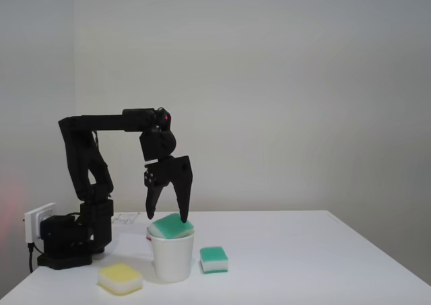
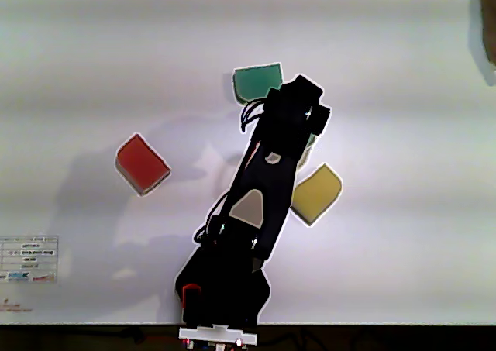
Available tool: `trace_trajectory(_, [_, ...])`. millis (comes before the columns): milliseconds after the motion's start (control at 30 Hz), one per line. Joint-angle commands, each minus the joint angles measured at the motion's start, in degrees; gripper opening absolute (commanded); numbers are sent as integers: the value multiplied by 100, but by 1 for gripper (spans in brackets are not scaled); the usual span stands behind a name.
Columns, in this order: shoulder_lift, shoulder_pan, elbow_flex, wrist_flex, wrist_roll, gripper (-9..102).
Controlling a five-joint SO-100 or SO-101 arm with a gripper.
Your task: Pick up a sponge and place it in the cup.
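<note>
The sponge [image 1: 172, 226] is sitting tilted on the top of the cup [image 1: 172, 256], right under the claw [image 1: 168, 216]. It is not down inside yet. It looks about as wide as the cup's mouth, so it may be getting stuck on the rim. If the claw is pulling away crooked, the sponge could be tipping off and falling onto the tabletop [image 1: 303, 251], or the light cup could be knocked over.

The claw is pointing straight down with its two fingers spread partly apart. One fingertip is touching the sponge, and I cannot tell if it is gripping it. The arm is rising steeply from its base, reaching out flat, then bending down at the wrist.

A smaller green sponge [image 1: 214, 258] is lying just beside the claw's right in the fixed view. A yellow sponge [image 1: 120, 278] is lying lower left of it.
</note>
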Motion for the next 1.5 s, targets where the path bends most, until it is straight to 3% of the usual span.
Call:
trace_trajectory(0, [70,0,-290,123,18,42])
trace_trajectory(300, [-35,-26,-765,562,18,42])
trace_trajectory(600, [-185,-211,-1644,1380,272,29])
trace_trajectory(1167, [-149,-545,-2057,1758,527,0])
trace_trajectory(1467, [-88,-519,-2092,1898,536,0])
